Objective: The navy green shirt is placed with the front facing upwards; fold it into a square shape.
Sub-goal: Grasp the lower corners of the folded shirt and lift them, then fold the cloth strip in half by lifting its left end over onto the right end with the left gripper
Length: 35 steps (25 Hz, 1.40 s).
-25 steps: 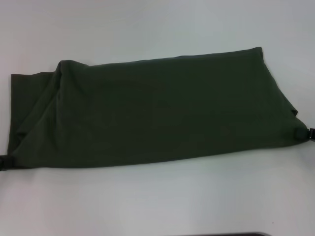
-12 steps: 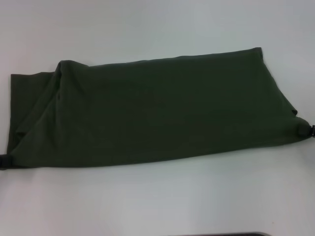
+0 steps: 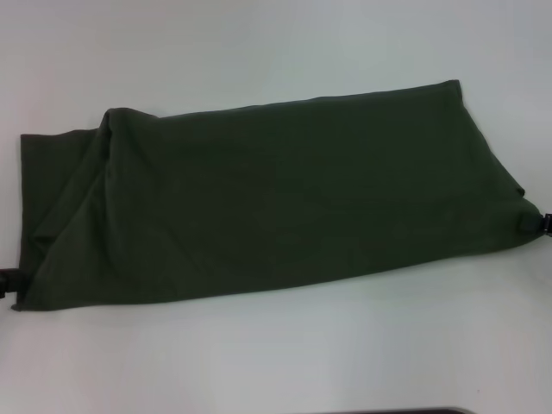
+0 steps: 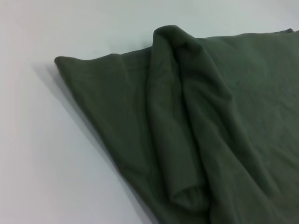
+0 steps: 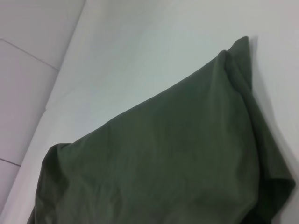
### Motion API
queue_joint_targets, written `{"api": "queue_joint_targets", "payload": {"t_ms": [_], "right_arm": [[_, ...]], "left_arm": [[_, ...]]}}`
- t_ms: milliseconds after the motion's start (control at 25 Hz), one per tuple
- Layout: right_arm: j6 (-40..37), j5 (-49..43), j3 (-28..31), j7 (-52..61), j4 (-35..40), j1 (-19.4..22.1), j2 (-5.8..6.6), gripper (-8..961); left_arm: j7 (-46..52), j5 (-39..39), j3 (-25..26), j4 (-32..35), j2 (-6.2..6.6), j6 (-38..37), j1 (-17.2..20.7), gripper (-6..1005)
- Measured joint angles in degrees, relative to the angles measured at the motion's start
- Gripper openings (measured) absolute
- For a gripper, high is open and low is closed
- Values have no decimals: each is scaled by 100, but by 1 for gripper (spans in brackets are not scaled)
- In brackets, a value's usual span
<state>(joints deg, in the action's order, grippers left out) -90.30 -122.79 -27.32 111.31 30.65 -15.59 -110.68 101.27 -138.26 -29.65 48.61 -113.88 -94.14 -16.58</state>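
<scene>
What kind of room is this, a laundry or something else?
Probably a lab or test bench, not a laundry: one green shirt lies alone on a plain white table, and pale floor tiles show beyond its edge.

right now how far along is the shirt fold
Partly done. The dark green shirt is already doubled into a long band across the white table; no lettering shows. In hand: the left claw and the right claw sit at the band's two near corners, only their tips in view. Left: smooth the bunched ridge at the left end, then fold the band across into a square.
</scene>
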Motion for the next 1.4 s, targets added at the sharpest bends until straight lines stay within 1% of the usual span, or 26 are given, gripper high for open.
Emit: {"api": "queue_joint_targets", "payload": {"t_ms": [240, 360, 480, 680, 800, 920, 1000, 1240, 1320, 1400], "right_arm": [[-82, -45, -8, 50, 6, -22, 14, 64], [-160, -66, -10, 51, 24, -35, 15, 181], [-209, -69, -8, 51, 28, -40, 14, 298], [-232, -70, 126, 59, 42, -7, 24, 409], [-233, -70, 264, 56, 50, 12, 29, 475], [-233, -70, 438, 30, 56, 32, 54, 609], [-233, -69, 565, 10, 56, 40, 71, 699], [-252, -40, 747, -24, 167, 36, 99, 897], [-331, -31, 882, -35, 232, 17, 100, 904], [-446, -23, 1058, -56, 273, -22, 100, 911]], "left_arm": [[47, 2, 15, 0, 5, -40, -44, 98], [53, 17, 35, 0, 11, -29, -57, 164], [53, 47, 200, 0, 16, -17, -94, 230], [18, 70, 711, 5, 31, 5, -199, 331], [3, 77, 926, 7, 41, 26, -279, 379], [2, 79, 996, 8, 43, 41, -345, 410], [3, 81, 1037, 9, 27, 60, -404, 430], [25, 118, 1128, 9, -48, 70, -565, 544], [13, 217, 1152, 9, -77, 61, -595, 601], [5, 477, 1155, 13, -102, 56, -608, 658]]}}
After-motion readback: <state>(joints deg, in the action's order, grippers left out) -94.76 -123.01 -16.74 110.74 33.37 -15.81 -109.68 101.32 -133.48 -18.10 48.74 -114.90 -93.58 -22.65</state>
